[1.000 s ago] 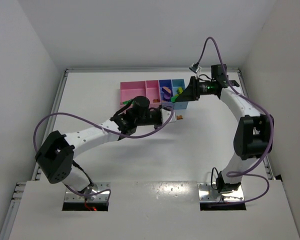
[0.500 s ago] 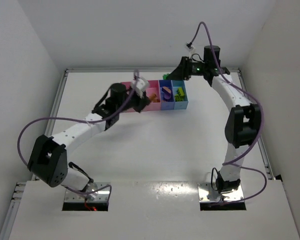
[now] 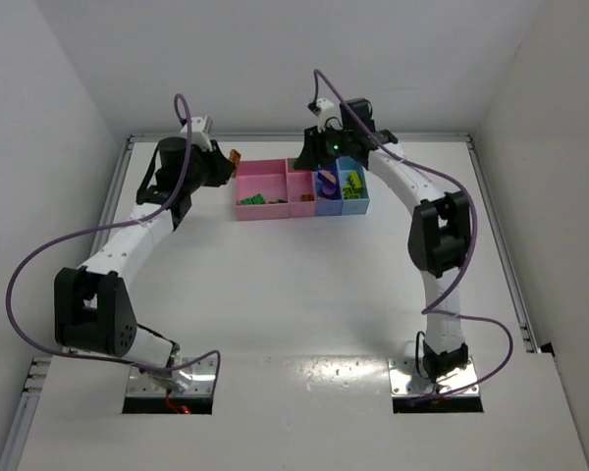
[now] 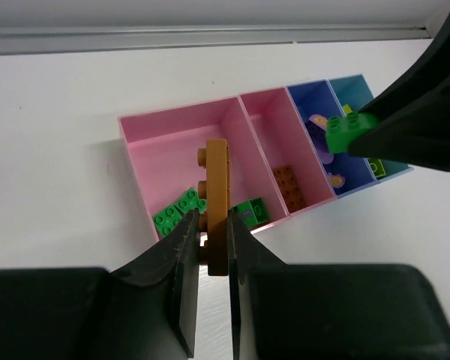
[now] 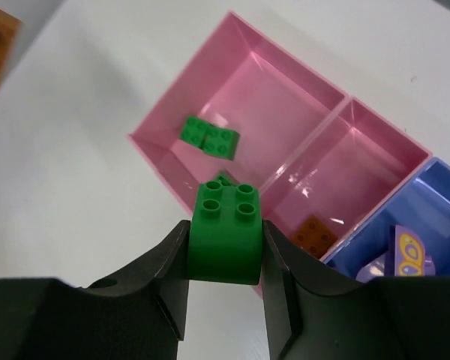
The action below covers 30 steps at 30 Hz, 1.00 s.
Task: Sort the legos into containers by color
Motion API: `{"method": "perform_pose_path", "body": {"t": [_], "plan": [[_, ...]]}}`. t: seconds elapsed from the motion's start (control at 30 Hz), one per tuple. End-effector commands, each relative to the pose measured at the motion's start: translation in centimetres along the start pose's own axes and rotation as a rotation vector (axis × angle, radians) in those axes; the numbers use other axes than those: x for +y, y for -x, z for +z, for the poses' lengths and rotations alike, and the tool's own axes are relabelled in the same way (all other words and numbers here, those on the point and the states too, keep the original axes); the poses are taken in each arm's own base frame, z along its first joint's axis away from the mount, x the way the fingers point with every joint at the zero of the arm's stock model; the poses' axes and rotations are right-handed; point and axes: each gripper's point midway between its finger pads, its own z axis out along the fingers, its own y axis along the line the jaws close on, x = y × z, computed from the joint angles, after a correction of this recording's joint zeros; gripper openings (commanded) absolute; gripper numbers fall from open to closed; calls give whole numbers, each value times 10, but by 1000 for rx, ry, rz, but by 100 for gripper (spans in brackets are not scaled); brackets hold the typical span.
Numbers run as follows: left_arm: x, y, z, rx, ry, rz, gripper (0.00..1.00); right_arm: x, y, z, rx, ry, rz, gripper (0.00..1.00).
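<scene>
The containers stand in a row at the back: a wide pink tray (image 3: 260,175), a narrow pink tray (image 3: 298,177), a purple-blue tray (image 3: 326,200) and a light blue tray (image 3: 353,203). My left gripper (image 3: 226,159) hovers just left of the wide pink tray (image 4: 172,154), shut on a flat orange-brown lego (image 4: 216,195). My right gripper (image 3: 302,161) hangs over the pink trays' near rim (image 5: 172,174), shut on a green lego (image 5: 225,236). Green legos (image 4: 177,211) lie in the wide pink tray. An orange-brown lego (image 4: 289,184) lies in the narrow pink tray. Purple legos (image 5: 406,255) sit in the purple-blue tray, and yellow-green ones (image 3: 351,191) in the light blue tray.
A raised metal rail (image 3: 275,138) runs along the table's back edge, close behind both grippers, with white walls on three sides. Purple cables (image 3: 182,128) loop above each arm. The white tabletop (image 3: 294,285) stretches in front of the trays.
Both arms have swung back and to the left. The left gripper carried its orange-brown lego from the table's middle to the trays' left end; the right carried its green lego leftward over the trays.
</scene>
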Motion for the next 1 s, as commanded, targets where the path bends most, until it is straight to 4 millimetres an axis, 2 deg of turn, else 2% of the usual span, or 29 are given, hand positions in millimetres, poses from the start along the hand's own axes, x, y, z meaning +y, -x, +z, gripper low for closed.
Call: {"method": "perform_pose_path", "body": {"t": [0.0, 0.03, 0.17, 0.2, 0.23, 0.3, 0.37, 0.4, 0.47, 0.5, 0.53, 0.6, 0.73, 0.8, 0.83, 0.93, 0.97], "plan": [[-3, 13, 2, -8, -40, -40, 4, -14, 17, 1, -19, -103, -97, 3], [-5, 13, 2, -5, -50, -39, 4, -18, 10, 6, -6, -103, -89, 3], [-5, 11, 4, 2, -77, -24, 4, -18, 12, 17, -11, -96, -98, 3], [-5, 11, 4, 2, -77, -24, 4, -15, 17, 15, -23, -85, -106, 3], [-7, 10, 3, 5, -90, -24, 4, -9, 12, 22, -10, -57, -117, 3], [-6, 9, 6, 4, -91, -14, 4, 3, 16, 27, -18, -8, -138, 3], [-1, 6, 10, 12, -89, -19, 4, 16, 11, 37, -6, 30, -146, 3], [-1, 6, 10, 12, -89, -19, 4, 13, 6, 44, 1, 41, -150, 3], [0, 5, 14, 15, -106, -31, 4, 28, 5, 54, 6, 78, -164, 3], [0, 5, 14, 15, -106, -31, 4, 28, 10, 56, -9, 78, -175, 3], [5, 3, 16, 23, -103, -37, 4, 29, 2, 66, 6, 87, -171, 3], [4, 9, 14, 13, -112, -46, 4, 31, 4, 73, 0, 95, -181, 3], [1, 13, 22, 13, -139, -52, 4, 18, -7, 89, 19, 81, -160, 3], [2, 14, 23, 18, -153, -65, 4, 12, -11, 94, 24, 61, -146, 16], [1, 15, 25, 19, -164, -65, 4, 15, -12, 97, 27, 53, -151, 39], [1, 16, 31, 19, -173, -64, 4, 14, -7, 94, 19, 35, -156, 58], [-3, 17, 35, 14, -184, -58, 4, 15, -6, 92, 19, 35, -145, 70]]}}
